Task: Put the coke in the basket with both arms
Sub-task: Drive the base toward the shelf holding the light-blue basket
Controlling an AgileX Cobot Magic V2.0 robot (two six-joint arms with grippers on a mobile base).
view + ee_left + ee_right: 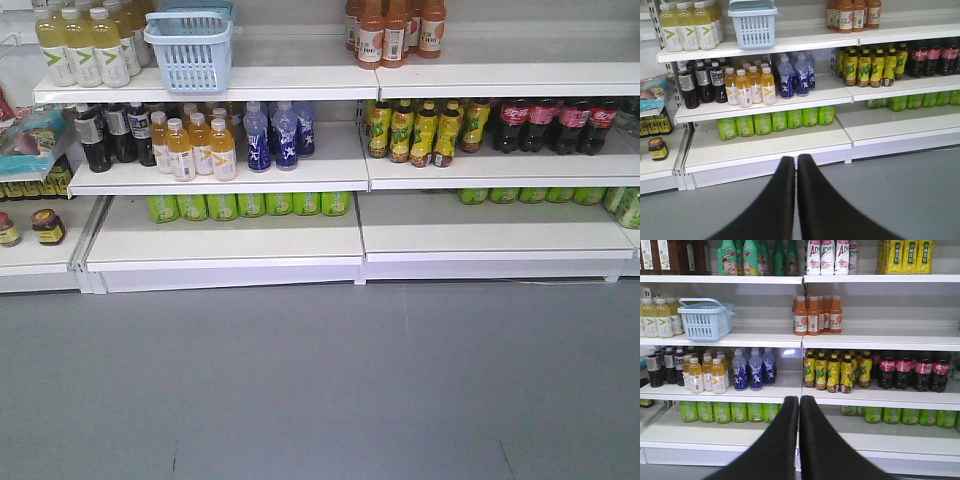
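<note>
Both tools are pressed together and empty: left tool point(796, 159), right tool point(799, 399). The coke bottles point(912, 371) stand on the shelf point(880, 397) below the basket point(705, 320), well to its right. I judge them stiff, weighty and slick, best pinched mid-label.

Light: bright, even.
Shadows: soft, beneath each shelf point(220, 180).
Glare: whites slightly washed out.
Sharpness: mildly soft, grainy.
</note>
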